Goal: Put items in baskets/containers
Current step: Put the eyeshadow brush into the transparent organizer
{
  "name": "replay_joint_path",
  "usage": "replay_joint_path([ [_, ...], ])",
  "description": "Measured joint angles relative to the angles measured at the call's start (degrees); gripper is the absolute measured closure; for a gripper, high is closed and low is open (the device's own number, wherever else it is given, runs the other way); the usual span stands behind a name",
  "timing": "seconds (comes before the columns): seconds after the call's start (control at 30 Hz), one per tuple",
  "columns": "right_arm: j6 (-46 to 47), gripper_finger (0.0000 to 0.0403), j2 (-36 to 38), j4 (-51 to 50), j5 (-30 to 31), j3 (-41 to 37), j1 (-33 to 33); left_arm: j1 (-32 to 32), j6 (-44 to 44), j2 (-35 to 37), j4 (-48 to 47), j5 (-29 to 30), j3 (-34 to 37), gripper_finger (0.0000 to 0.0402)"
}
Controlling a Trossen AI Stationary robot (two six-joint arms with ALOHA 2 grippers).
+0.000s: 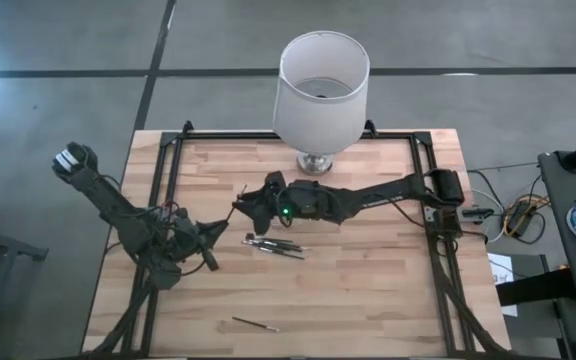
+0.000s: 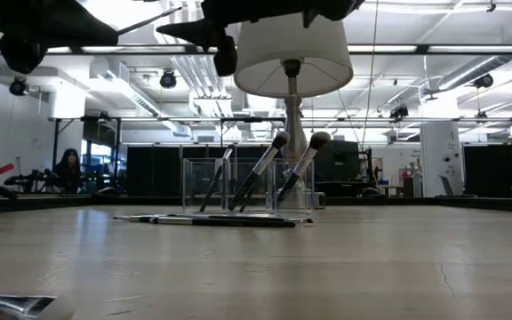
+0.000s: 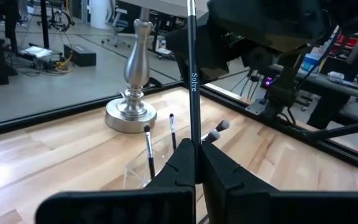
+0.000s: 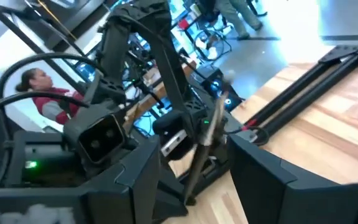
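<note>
Brush [image 3: 192, 81] slanted, long axis tilted, clamped in left pincer [image 3: 194, 163].

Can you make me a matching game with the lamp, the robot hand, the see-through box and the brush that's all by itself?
Things:
1. lampshade
2. left gripper
3. clear holder
4. lone brush

Clues:
A. lying on the wood, apart from the others
B. white
C. has brushes leaning in it
D. jaws shut on a thin dark stick

Pairs: 1-B, 2-D, 3-C, 4-A
</note>
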State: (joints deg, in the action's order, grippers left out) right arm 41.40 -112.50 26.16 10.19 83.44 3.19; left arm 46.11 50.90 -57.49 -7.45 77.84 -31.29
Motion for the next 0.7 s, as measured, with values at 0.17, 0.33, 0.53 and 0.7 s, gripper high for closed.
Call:
replay_joint_path([
  [0.17,0.2,0.0246,-0.8,-0.3,-0.5,0.8,-0.1,0.0,0.0,0.0,0.2,-0.4,0.0,0.0397],
  [0.33,0.5,0.0275,-0.6,-0.2,-0.2,0.7,-0.5,0.0,0.0,0.0,0.2,-0.4,0.0,0.0397],
  [0.53,1.8,0.031,-0.7,-0.2,-0.2,0.7,-1.0,0.0,0.1,0.0,0.2,-0.3,0.0,0.0397],
  [0.7,1.8,0.0342,-0.7,-0.3,-0.2,0.7,-1.1,0.0,0.4,0.0,0.2,-0.3,0.4,0.0397],
])
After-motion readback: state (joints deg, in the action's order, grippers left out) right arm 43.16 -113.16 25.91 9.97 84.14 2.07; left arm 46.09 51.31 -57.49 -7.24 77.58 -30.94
